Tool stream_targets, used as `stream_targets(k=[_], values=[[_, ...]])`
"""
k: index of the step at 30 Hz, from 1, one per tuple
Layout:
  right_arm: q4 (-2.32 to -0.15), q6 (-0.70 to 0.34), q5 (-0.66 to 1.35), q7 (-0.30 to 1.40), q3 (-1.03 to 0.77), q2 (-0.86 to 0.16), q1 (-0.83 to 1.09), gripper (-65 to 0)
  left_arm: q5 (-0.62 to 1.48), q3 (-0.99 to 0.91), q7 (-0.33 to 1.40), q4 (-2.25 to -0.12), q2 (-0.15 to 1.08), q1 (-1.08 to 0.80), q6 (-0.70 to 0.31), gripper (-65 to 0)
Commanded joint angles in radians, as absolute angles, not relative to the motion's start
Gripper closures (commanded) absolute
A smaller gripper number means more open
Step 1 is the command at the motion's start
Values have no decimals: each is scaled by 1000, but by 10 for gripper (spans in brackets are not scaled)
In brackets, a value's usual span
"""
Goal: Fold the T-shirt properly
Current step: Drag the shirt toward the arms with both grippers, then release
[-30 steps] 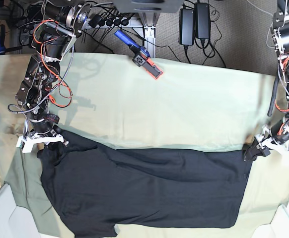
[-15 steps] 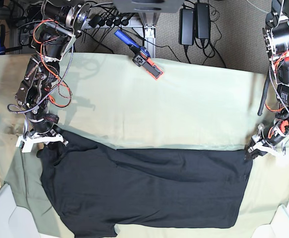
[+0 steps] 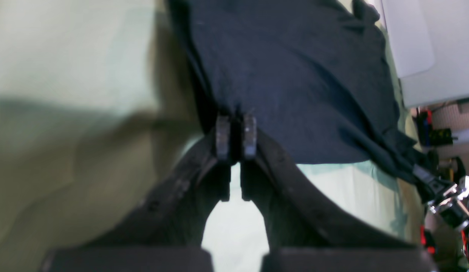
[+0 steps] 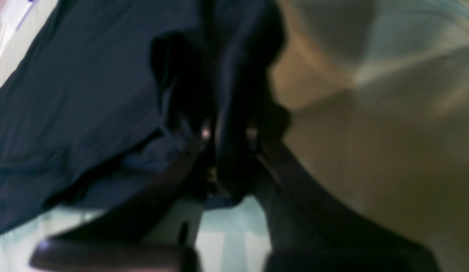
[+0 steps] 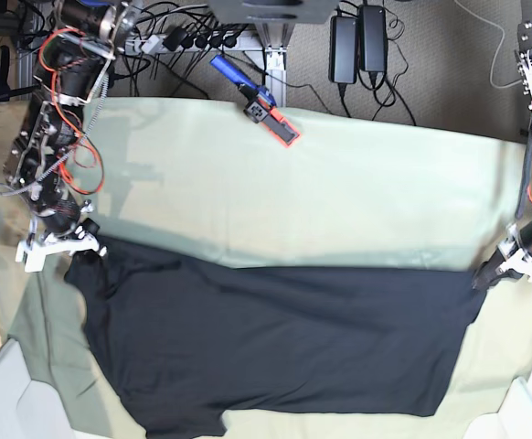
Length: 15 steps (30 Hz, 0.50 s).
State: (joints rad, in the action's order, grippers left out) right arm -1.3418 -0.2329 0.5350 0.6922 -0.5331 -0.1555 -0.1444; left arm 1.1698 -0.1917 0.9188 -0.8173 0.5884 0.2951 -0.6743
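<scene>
Currently, the T-shirt (image 5: pixel 275 347) lies spread dark across the pale green cloth sheet (image 5: pixel 339 192), covering that sheet's near half, with its long upper edge drawn nearly straight. The left gripper (image 5: pixel 485 276) is clenched on the shirt's upper corner at one end; the left wrist view shows the jaws pinched together on the fabric edge. The right gripper (image 5: pixel 81 252) grasps the opposite upper corner, where cloth bunches between its jaws in the blurred right wrist view. Judged from this layout, the garment is stretched between both grips with one lengthwise fold seemingly already in; further folds remain. A blue-and-orange tool (image 5: pixel 259 102) lies at the sheet's far edge.
</scene>
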Motion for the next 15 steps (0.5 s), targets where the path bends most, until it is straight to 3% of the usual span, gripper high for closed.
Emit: stream_targets(k=[1, 15], values=[[-1376, -294, 551, 683, -534, -182, -148, 0, 1203, -197, 910, -834, 622, 307, -698, 0], [-1534, -304, 604, 724, -545, -266, 94, 0, 1380, -197, 1075, -976, 709, 93, -698, 0]])
